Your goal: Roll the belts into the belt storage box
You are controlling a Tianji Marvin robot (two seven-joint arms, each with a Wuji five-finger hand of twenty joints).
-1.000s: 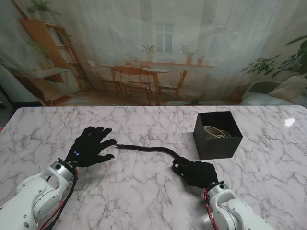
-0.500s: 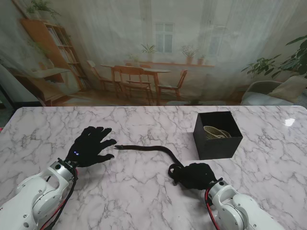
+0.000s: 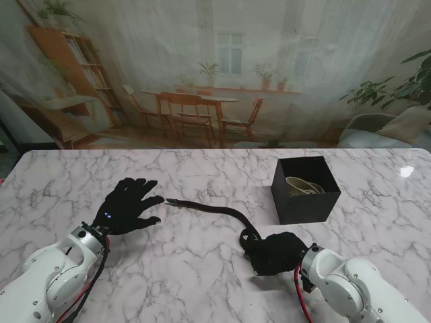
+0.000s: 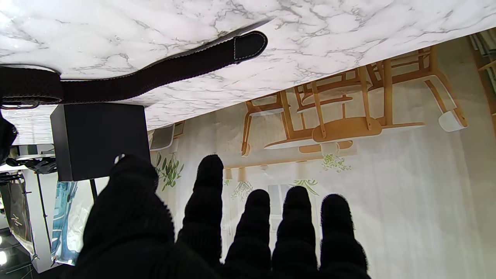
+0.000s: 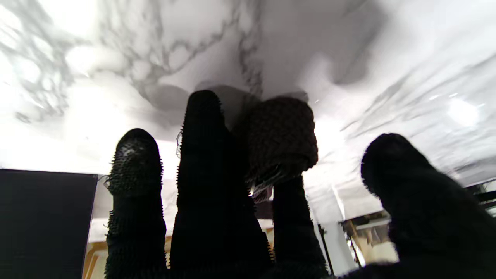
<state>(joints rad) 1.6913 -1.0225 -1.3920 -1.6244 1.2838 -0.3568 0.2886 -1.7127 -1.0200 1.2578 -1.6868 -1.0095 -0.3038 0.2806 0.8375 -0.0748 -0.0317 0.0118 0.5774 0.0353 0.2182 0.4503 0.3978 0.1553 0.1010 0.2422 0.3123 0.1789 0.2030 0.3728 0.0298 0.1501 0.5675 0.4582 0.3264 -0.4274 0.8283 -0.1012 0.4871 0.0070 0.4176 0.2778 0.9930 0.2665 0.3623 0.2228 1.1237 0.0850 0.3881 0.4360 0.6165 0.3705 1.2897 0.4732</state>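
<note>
1. Belt (image 3: 214,209): dark woven strap lying on the marble worktop (image 3: 202,269), running from a free tip near the left hand across to the right hand, where its end is gathered into a small coil. The left wrist view shows the stitched tip (image 4: 250,44) on its edge on the marble.
2. Right hand (image 3: 276,252): black-gloved, at the near right of the worktop, fingers curled over the coiled end of the belt. The right wrist view shows the woven roll (image 5: 279,135) held against the fingers (image 5: 205,155), thumb apart to one side; that picture is blurred.
3. Left hand (image 3: 128,205): black-gloved, palm down at the left of the worktop, fingers spread and holding nothing. Its fingertips are well above the worktop; they do not touch the belt's free tip.
4. Box (image 3: 305,190): black, square, open-topped, standing on the worktop farther from me than the right hand and to its right.
5. Pale belt (image 3: 303,186): a light-coloured coil lying inside the box.
</note>
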